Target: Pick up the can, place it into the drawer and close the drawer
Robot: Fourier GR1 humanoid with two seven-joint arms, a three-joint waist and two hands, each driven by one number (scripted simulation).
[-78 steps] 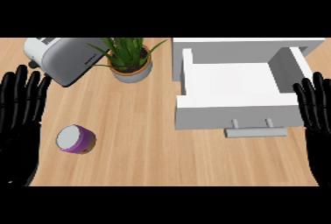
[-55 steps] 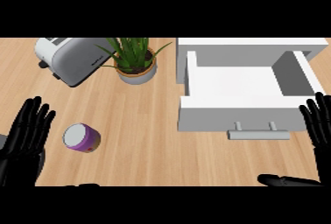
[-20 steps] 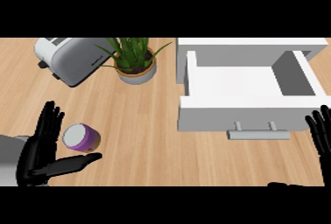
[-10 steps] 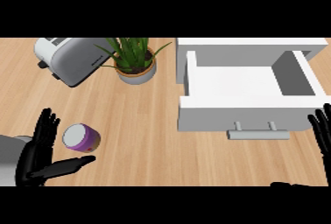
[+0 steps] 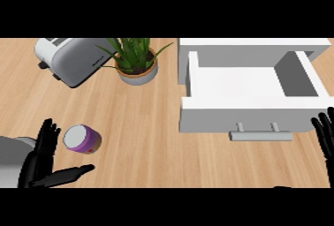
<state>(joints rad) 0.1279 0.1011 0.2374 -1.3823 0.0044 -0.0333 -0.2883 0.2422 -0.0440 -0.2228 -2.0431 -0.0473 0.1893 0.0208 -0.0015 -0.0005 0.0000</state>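
Note:
A short purple can (image 5: 83, 139) with a pale lid stands on the wooden counter at the lower left. My left hand (image 5: 44, 160) is open just left of and below it, fingers straight along its left side and thumb stretched out underneath, not touching it. The white drawer (image 5: 251, 117) is pulled open at the upper right, its inside bare, with a grey handle (image 5: 261, 134) at the front. At the right edge my right hand (image 5: 324, 136) rests open with its fingers pointing up, beside the drawer's front corner.
A silver toaster (image 5: 74, 59) lies tilted at the upper left. A potted green plant (image 5: 135, 65) stands between the toaster and the drawer. Bare wooden counter (image 5: 150, 150) stretches between the can and the drawer front.
My left hand has slid down and slightly back from the can, staying open with the thumb spread. The right hand has sunk a little along the right edge. Can and drawer have not moved.

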